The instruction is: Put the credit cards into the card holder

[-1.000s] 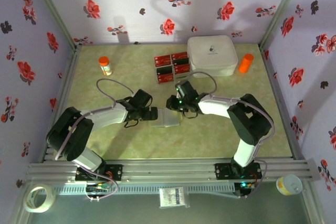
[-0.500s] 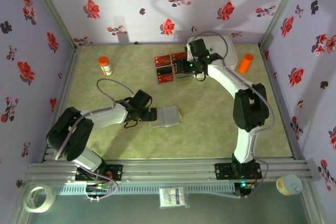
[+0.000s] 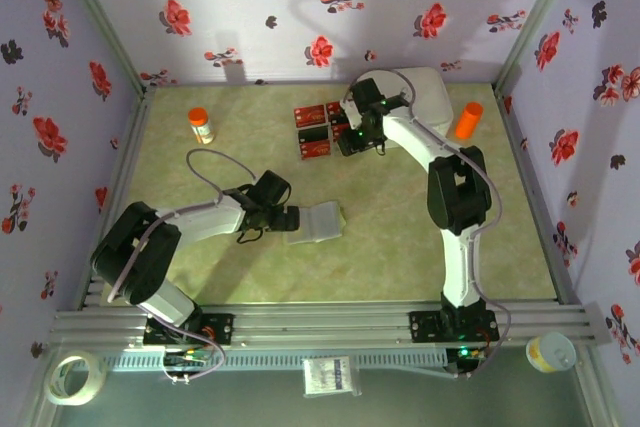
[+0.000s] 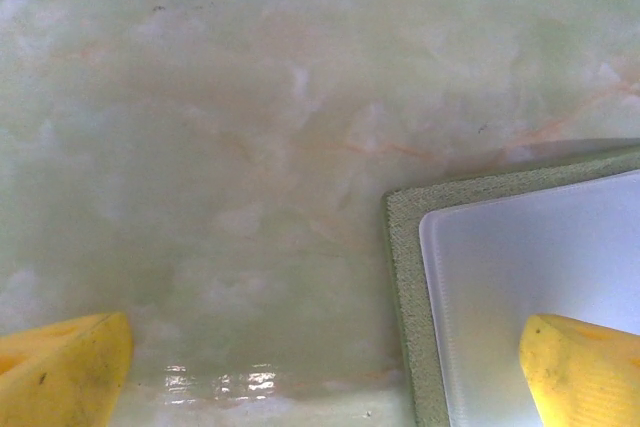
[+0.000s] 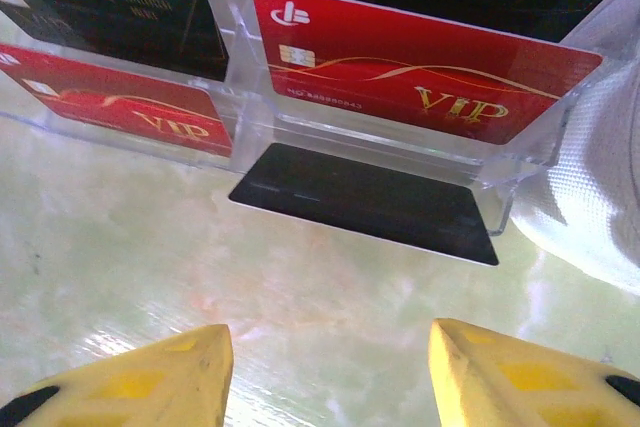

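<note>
Your right arm's yellow fingers (image 5: 150, 377) stand apart with nothing between them, low over the glossy pale-green counter (image 5: 330, 297). They face the thin red VIP credit cards (image 5: 420, 67) propped in a clear tiered plastic stand (image 5: 520, 182). A thin black card (image 5: 365, 202) leans out of the front slot of that stand. If you go for it, the tips will likely get beneath it, because its near edge sticks out, raised off the counter. If you reach for a red one instead, a tip may knock the light stand and spill the rest. The big white rounded box (image 5: 590, 217) sits just beside on the right, and a wide approach could catch it. The flat olive-green card holder with its grey inside (image 4: 402, 247) lies open, well apart from the cards. Your left arm's yellow fingers (image 4: 60, 372) are spread wide, one tip over its corner. I cannot tell whether that tip presses down; if it doesn't, the holder may slide when a card goes in.
</note>
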Controlling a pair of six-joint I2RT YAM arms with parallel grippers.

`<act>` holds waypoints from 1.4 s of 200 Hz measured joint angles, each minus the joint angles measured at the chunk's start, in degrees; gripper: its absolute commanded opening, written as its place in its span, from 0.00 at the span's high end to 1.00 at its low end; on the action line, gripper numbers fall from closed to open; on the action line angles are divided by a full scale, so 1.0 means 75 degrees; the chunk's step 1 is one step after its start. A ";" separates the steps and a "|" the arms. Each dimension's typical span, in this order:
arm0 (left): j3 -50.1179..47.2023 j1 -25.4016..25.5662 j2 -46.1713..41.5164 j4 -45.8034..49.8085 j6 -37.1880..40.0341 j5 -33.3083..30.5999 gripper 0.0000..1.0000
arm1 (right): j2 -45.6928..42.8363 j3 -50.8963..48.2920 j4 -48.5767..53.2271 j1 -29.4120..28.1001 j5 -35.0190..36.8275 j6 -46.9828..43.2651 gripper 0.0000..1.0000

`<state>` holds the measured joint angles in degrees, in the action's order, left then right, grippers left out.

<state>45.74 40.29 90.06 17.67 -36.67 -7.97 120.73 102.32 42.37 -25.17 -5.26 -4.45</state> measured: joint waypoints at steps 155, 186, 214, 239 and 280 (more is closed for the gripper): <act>0.0009 0.0000 0.0000 0.0000 0.0029 0.0006 0.00 | 0.0935 0.0708 -0.0076 -0.0525 0.1740 -0.1813 0.44; 0.0012 0.0000 0.0000 0.0000 0.0029 0.0012 0.00 | 0.1070 0.0877 -0.0137 -0.0533 0.1938 -0.1903 0.45; 0.0009 0.0000 0.0000 -0.0006 0.0029 0.0067 0.00 | 0.1335 0.1005 -0.0219 -0.0571 0.2136 -0.2017 0.46; 0.0009 0.0000 0.0003 -0.0012 0.0026 0.0090 0.00 | 0.1539 0.1023 -0.0233 -0.0632 0.2296 -0.2127 0.50; 0.0000 0.0000 0.0015 -0.0041 0.0023 0.0093 0.00 | 0.1550 0.1052 -0.0254 -0.0758 0.2477 -0.2355 0.70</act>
<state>45.74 40.29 90.17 17.37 -36.49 -7.27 132.35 110.21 40.47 -30.85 13.32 -22.11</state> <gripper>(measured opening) 0.998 0.360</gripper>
